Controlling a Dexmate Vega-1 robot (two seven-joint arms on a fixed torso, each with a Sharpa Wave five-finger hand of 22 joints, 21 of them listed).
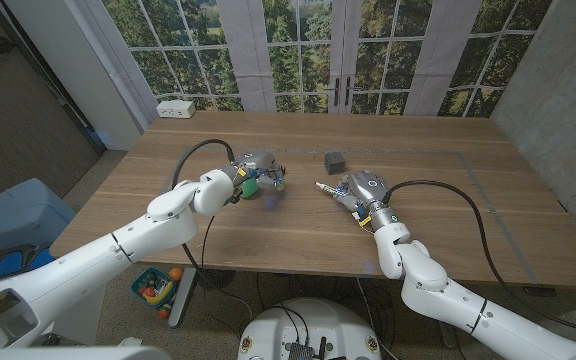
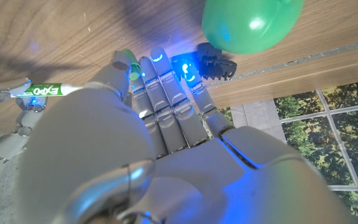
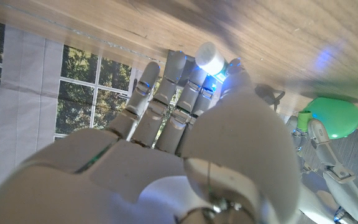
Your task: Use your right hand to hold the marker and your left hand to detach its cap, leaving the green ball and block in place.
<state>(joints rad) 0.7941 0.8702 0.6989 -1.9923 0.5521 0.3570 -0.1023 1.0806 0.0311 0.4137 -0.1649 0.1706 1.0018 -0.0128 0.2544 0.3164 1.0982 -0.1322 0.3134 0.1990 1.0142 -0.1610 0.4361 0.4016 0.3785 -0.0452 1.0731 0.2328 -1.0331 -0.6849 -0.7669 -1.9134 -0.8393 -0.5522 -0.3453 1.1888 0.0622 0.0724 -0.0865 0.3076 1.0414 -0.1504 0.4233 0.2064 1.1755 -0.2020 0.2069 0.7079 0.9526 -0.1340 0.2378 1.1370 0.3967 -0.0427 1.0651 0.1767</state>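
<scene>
The cap seems already off the marker, so the main step looks done. The right hand (image 1: 360, 190) holds the marker (image 1: 325, 187) at about the table's (image 1: 448, 240) centre, its fingers closed around the body; the bare tip points toward 9 o'clock, to the left hand (image 1: 256, 172). In the left wrist view, the left hand pinches a small green cap (image 2: 124, 62) at its fingertips, well apart from the marker. The green ball (image 1: 252, 186) lies just beside the left hand, and the dark block (image 1: 335, 159) stands at 12 o'clock from the right hand; both seem undisturbed. I judge that only putting the two pieces down may remain.
</scene>
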